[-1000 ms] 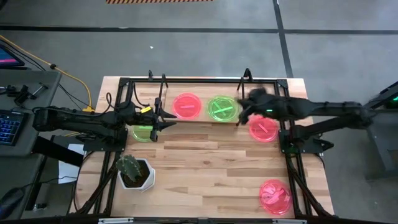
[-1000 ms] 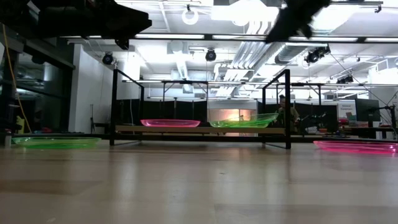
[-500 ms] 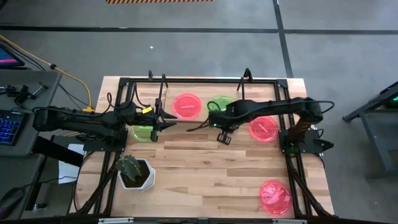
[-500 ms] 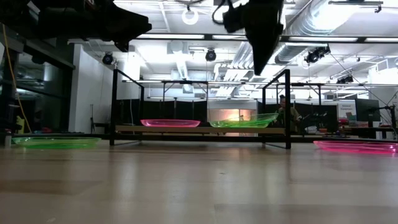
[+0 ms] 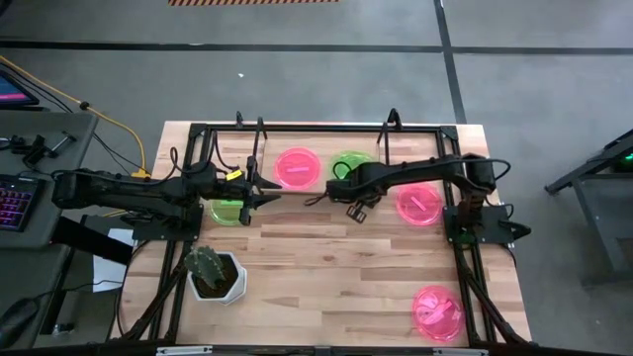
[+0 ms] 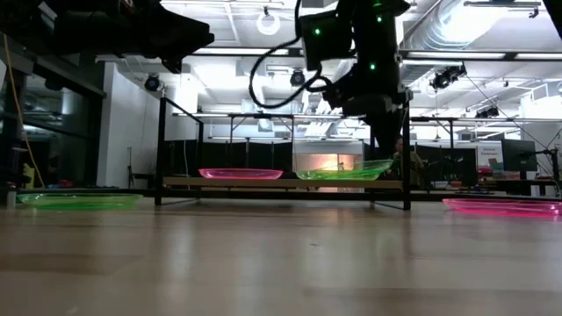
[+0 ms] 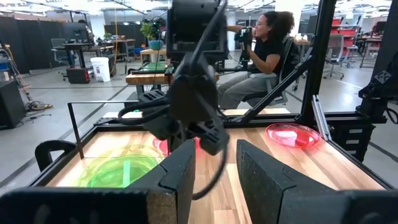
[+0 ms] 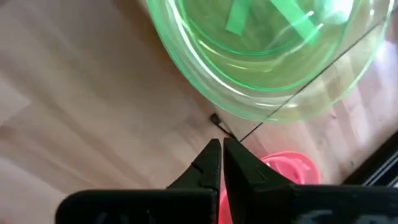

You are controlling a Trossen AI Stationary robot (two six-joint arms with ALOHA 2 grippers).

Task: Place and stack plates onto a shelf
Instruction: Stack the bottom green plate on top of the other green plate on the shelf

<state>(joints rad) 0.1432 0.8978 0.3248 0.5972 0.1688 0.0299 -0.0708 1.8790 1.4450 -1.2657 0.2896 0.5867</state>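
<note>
The left tool hung with fingers apart, empty, beside a green plate on the worktop. Pink plate and green plate lay on the shelf. The right tool, pressed together and empty, probably needed another plate next.

The desk is pale wood in jointed strips, smooth with a soft sheen that mirrors the ceiling lights in the low view. The shelf is a light-wood board with thin matt black metal rods. The plates look like glossy see-through plastic: a green plate catches bright highlights along its rim, and a pink plate glows the same way. The right end effector has matt dark fingers. The cactus pot is smooth white.
</note>
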